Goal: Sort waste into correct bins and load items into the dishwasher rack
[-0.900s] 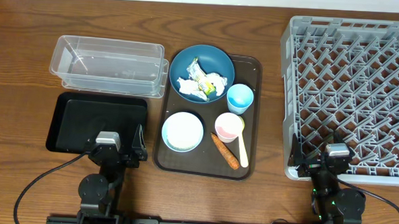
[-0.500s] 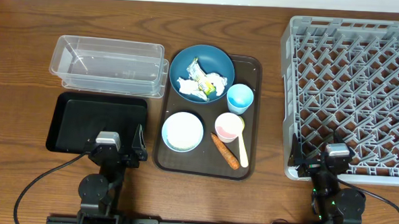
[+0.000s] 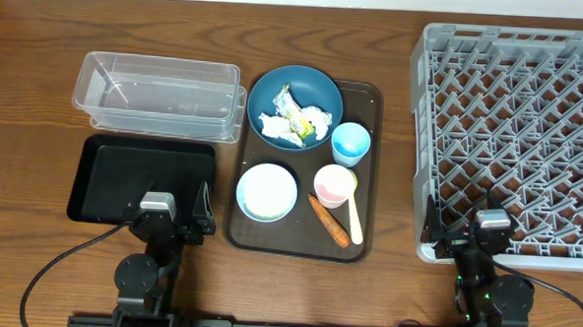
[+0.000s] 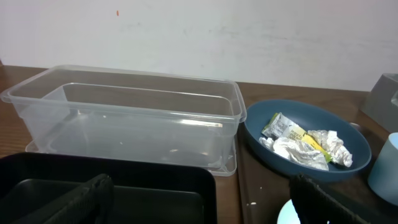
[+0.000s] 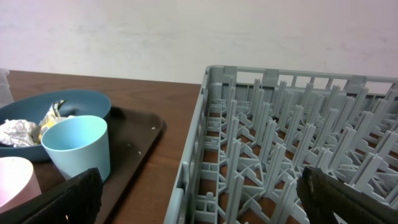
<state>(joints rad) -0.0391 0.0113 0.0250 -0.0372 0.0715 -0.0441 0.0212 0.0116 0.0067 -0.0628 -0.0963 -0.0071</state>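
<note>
Overhead shows nothing has moved: left gripper [image 3: 174,220] and right gripper [image 3: 471,235] sit at the near edge, fingers wide and empty, wrappers [image 3: 295,121] in the blue bowl [image 3: 273,89] on the brown tray [image 3: 374,100], so sorting has not started.

A robot lab bench: wooden table [image 3: 29,73], bare white wall [image 4: 280,37], cabled arm bases [image 3: 139,275].

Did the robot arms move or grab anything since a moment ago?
No, nothing visibly changed. The left end effector and the right end effector are open and holding nothing, just as before. The crumpled white and yellow-green wrappers lie in the large dark blue bowl as they did, and the small orange carrot piece is in the same spot on the flat dark brown tray.
</note>
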